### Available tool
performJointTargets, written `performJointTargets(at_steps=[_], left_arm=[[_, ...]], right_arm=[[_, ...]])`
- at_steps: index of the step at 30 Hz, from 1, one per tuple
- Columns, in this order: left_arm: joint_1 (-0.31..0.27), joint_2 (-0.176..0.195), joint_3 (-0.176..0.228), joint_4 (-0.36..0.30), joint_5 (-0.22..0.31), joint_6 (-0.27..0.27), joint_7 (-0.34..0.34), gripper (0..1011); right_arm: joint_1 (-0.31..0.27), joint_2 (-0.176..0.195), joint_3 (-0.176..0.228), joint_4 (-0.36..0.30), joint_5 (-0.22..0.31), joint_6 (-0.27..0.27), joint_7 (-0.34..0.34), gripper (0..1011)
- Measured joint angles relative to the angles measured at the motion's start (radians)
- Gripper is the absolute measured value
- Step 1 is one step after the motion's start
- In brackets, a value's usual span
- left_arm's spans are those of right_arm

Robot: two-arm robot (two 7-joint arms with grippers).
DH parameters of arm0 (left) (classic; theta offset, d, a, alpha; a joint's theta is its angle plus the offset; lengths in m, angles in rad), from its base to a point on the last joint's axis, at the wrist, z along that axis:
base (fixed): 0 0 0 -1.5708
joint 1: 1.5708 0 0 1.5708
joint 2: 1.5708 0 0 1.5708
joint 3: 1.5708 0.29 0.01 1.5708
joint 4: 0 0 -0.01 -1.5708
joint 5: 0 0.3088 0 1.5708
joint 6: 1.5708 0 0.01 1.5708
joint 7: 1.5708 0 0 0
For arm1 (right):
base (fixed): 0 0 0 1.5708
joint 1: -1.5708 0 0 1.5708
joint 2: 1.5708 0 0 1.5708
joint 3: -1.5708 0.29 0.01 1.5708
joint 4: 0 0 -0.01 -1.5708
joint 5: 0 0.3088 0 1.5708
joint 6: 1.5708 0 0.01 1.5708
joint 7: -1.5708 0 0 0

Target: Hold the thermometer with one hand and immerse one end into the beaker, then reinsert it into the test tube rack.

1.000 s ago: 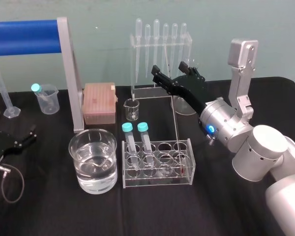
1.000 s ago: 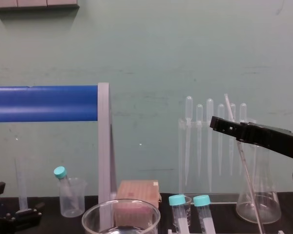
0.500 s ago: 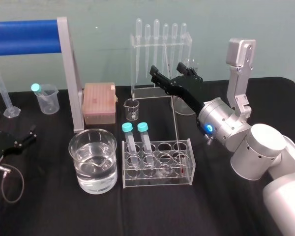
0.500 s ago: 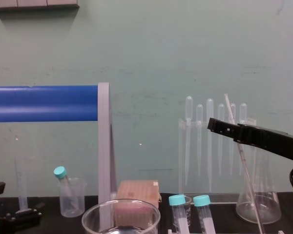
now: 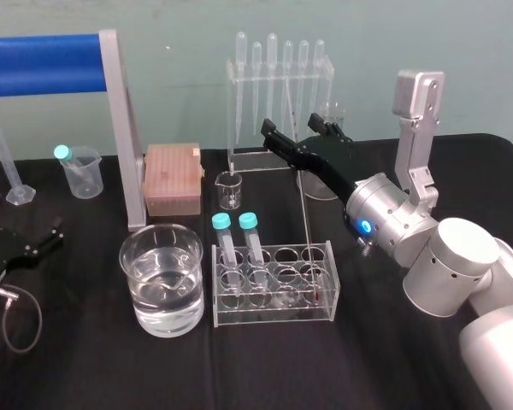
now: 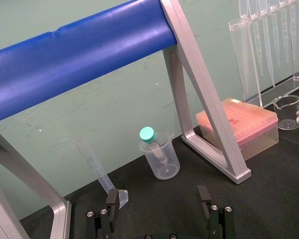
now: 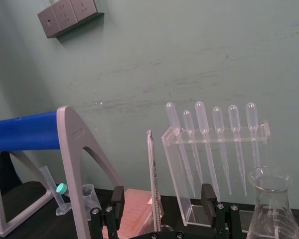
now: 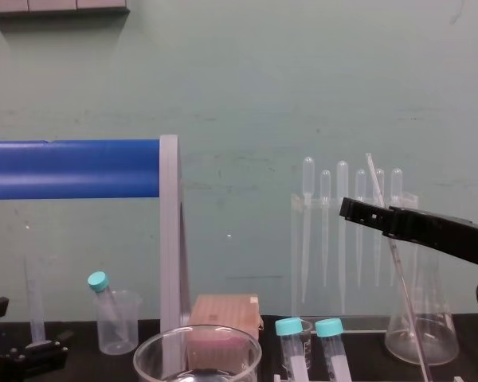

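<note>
Right gripper (image 5: 295,128): raised above the table, behind the tube rack (image 5: 278,314), in front of the pipette stand (image 5: 278,67). My jaws are spread wide. In the right wrist view the thermometer (image 7: 152,174) stands between the two fingers, clear of both pads. Nothing is gripped.

Thermometer (image 5: 306,222): leaning, top end up between my fingers. Its lower, reddish end sits in a right-hand hole of the tube rack. In the chest view its top (image 8: 374,179) rises above my jaw line, in front of the pipettes.

Beaker (image 5: 162,278): just left of the tube rack, partly filled with clear liquid, well apart from the thermometer.

Tube rack: two teal-capped tubes (image 5: 221,222) in its left holes.

Flask (image 7: 271,209): beside the pipette stand, to the right of my gripper.

Left gripper (image 5: 43,239): parked low at the table's left edge. The left wrist view shows its fingers (image 6: 111,199) apart and empty.

Writing: scale marks run down the thermometer, too fine to read. The small beaker (image 6: 289,110) by the pink box (image 6: 239,124) carries faint marks, also illegible.
</note>
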Motion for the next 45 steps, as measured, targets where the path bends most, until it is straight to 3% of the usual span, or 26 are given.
performJointTargets(at_steps=[28, 39, 45], left_arm=[[0.000, 0.000, 0.000, 0.000, 0.000, 0.000, 0.000, 1008], [0.000, 0.000, 0.000, 0.000, 0.000, 0.000, 0.000, 1008], [0.000, 0.000, 0.000, 0.000, 0.000, 0.000, 0.000, 1008]], right_arm=[[-0.001, 0.003, -0.001, -0.003, -0.002, 0.003, 0.006, 996], [-0.001, 0.003, -0.001, -0.003, -0.001, 0.002, 0.005, 739], [-0.001, 0.003, -0.001, -0.003, -0.001, 0.002, 0.005, 520]])
